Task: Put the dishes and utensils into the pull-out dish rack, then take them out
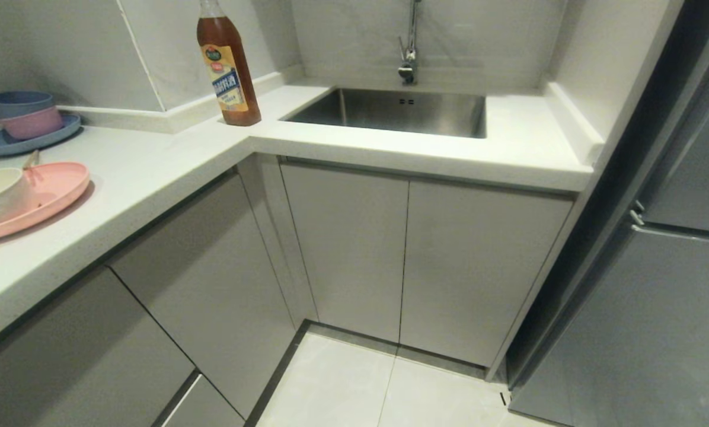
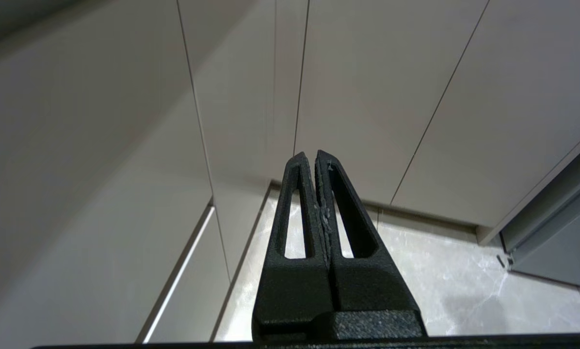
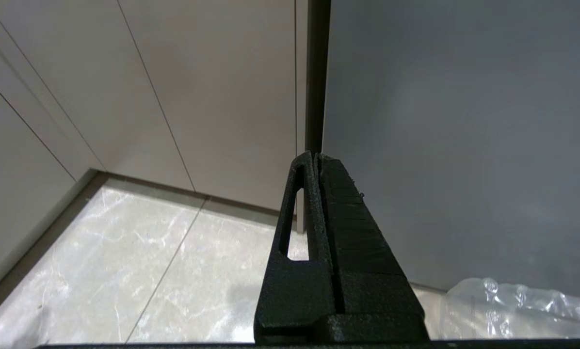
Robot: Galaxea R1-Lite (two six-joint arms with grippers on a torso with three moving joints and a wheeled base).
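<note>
Both grippers, left (image 2: 315, 156) and right (image 3: 315, 157), parked low, fingers closed, empty; flat round pink plastic plate (image 1: 46, 196) waiting at table's left edge.

A white L-shaped countertop (image 1: 153, 172) wraps a kitchen corner, with a steel sink (image 1: 390, 111) and chrome tap (image 1: 409, 47) set against pale marbled wall panels (image 1: 354, 35). Flat grey cabinet doors (image 1: 408, 261) run below, meeting a light marble-tiled floor (image 1: 354, 391). A grey refrigerator (image 1: 645, 320) stands at the right.
</note>
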